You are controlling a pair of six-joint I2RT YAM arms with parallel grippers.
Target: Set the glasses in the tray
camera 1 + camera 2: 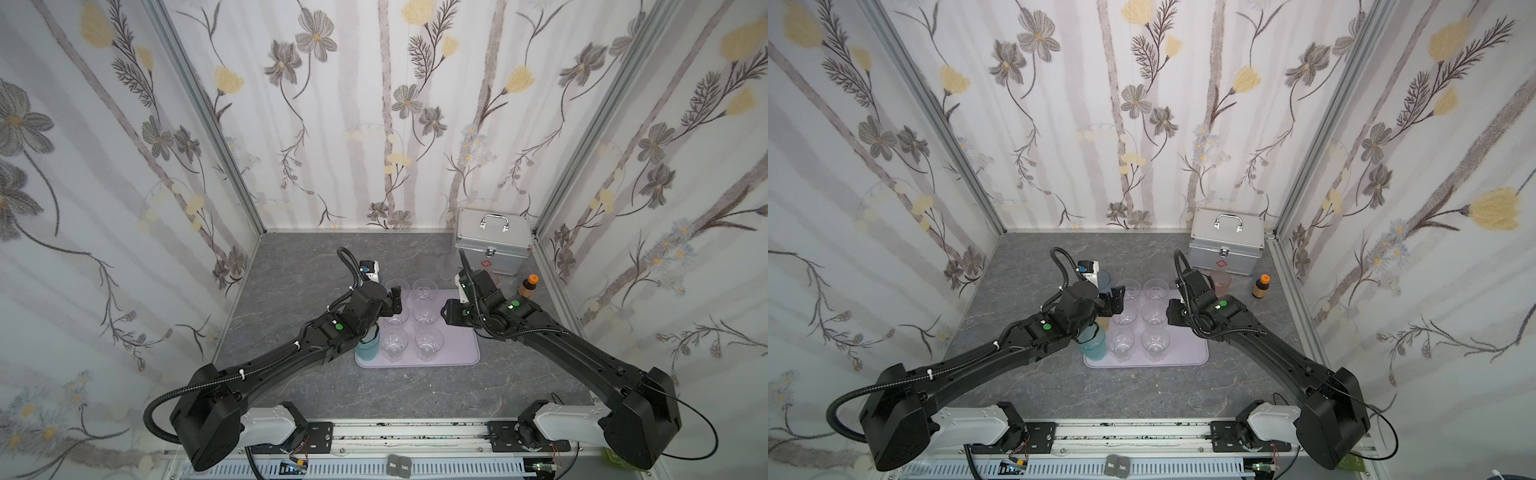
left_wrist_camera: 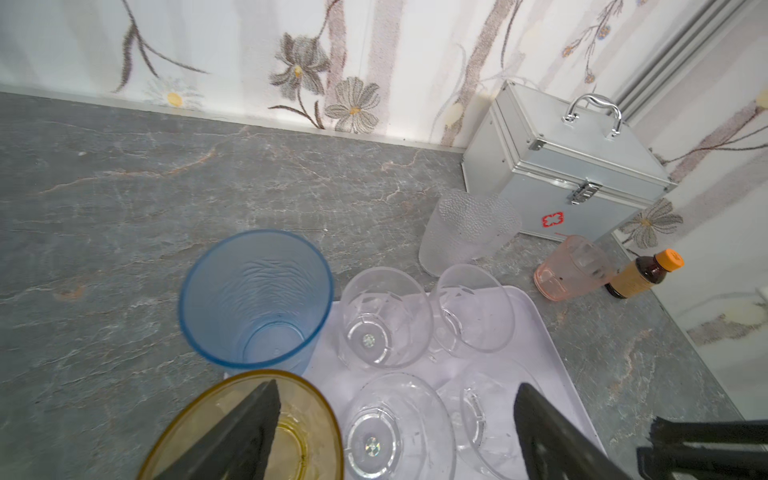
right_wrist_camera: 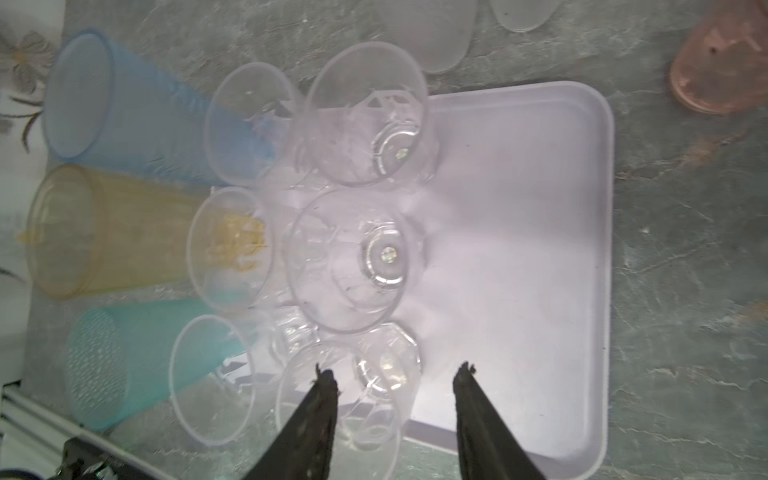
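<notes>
1. On the grey tabletop point(image 1: 311, 266), the lilac tray point(image 1: 459, 349) lies between the two arms. Six clear faceted glasses point(image 1: 424, 311) stand upright on it in two columns of three.
2. Three tall ones stand along the tray's left side: a teal tumbler point(image 1: 368, 349) at the near corner, an amber tumbler point(image 2: 307, 415) in the middle and a blue tumbler point(image 2: 257, 291) at the far corner. I cannot tell whether the blue one's base rests on the tray or just off it.
3. The left gripper point(image 2: 397, 384) hangs over the tray's left half with its jaws spread wide and nothing held. In its wrist view one finger crosses the amber tumbler's mouth, and the two middle-row clear glasses show between the fingers.
4. The right gripper point(image 3: 395, 373) hangs over the near part of the tray, jaws partly apart and pinching nothing. The near-right clear glass point(image 3: 386, 370) — the one in the teal tumbler's row — stands right under it. One finger shows over the glass's mouth and the other over bare tray, so the glass's wall lies between them. Whether either finger touches it I cannot tell.
5. Off the tray, just beyond its far edge, stand frosted tumblers point(image 2: 469, 228). A pink glass point(image 2: 569, 268) is to their right, just beside a brown bottle point(image 2: 644, 274) with an orange cap — all on the tabletop. A silver case point(image 1: 494, 245) stands behind them in the back right corner.
</notes>
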